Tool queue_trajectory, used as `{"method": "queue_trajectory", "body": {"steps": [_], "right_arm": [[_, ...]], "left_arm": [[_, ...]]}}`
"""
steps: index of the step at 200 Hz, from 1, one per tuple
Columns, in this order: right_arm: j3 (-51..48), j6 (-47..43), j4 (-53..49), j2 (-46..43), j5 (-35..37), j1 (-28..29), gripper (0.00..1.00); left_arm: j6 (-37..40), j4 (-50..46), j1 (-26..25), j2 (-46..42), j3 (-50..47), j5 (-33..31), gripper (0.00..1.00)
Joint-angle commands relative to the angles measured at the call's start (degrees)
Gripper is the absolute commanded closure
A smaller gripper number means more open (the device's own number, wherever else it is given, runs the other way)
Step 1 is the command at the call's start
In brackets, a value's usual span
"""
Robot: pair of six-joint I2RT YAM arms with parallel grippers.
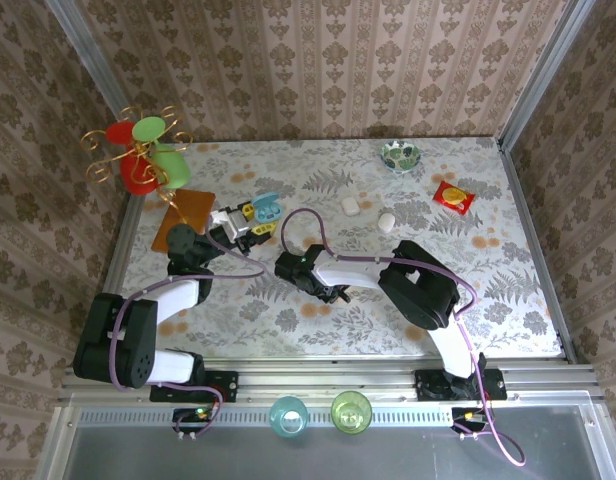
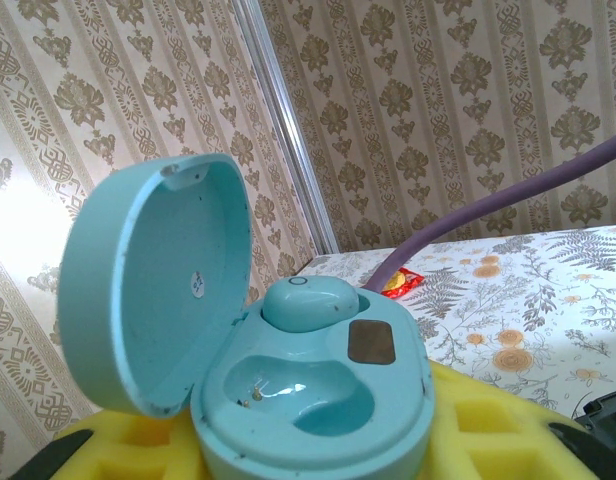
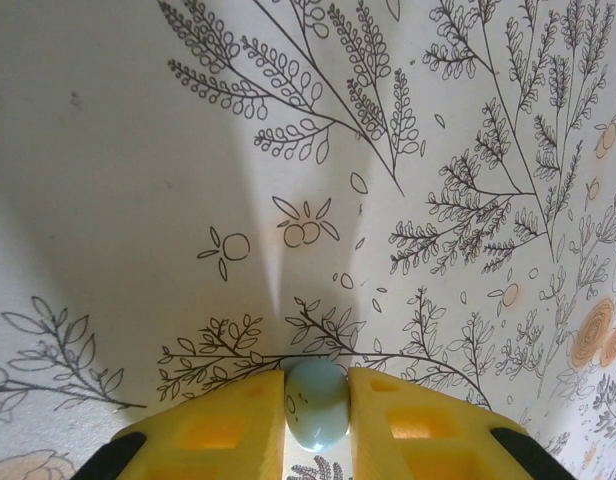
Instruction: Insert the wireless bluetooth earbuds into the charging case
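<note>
The light blue charging case (image 2: pixel 388 400) stands with its lid (image 2: pixel 148 290) swung up to the left, and my left gripper (image 2: pixel 318 455) is shut on its base between yellow pads (image 2: pixel 508 430). One earbud (image 2: pixel 308 300) sits in the far socket; the near socket (image 2: pixel 298 395) is hollow. From above, the case (image 1: pixel 267 209) is at the tip of my left gripper (image 1: pixel 253 222), left of centre. My right gripper (image 1: pixel 333 293) points down at the table (image 3: pixel 138 180). Its yellow pads (image 3: pixel 223 430) press both sides of a second light blue earbud (image 3: pixel 316 405) resting on the table.
Two white oval pebbles (image 1: pixel 350 205) (image 1: pixel 386 221) lie behind the right arm. A glass bowl (image 1: pixel 400 155) and a red packet (image 1: pixel 453 196) sit at the back right. An orange pad (image 1: pixel 183 215) and a wire stand with coloured cups (image 1: pixel 143 155) are at the back left.
</note>
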Motion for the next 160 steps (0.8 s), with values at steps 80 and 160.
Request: {"method": "queue_trajectory", "body": {"steps": [80, 160], "right_arm": [[-7.86, 1.84, 8.98, -18.75, -10.97, -5.68, 0.81], [-16.38, 7.36, 36.18, -43.73, -51.47, -17.29, 0.81]], "left_arm": [[0.02, 1.45, -1.18, -0.60, -0.13, 1.94, 0.72], [1.32, 1.54, -5.67, 2.87, 1.35, 1.40, 0.72]]}}
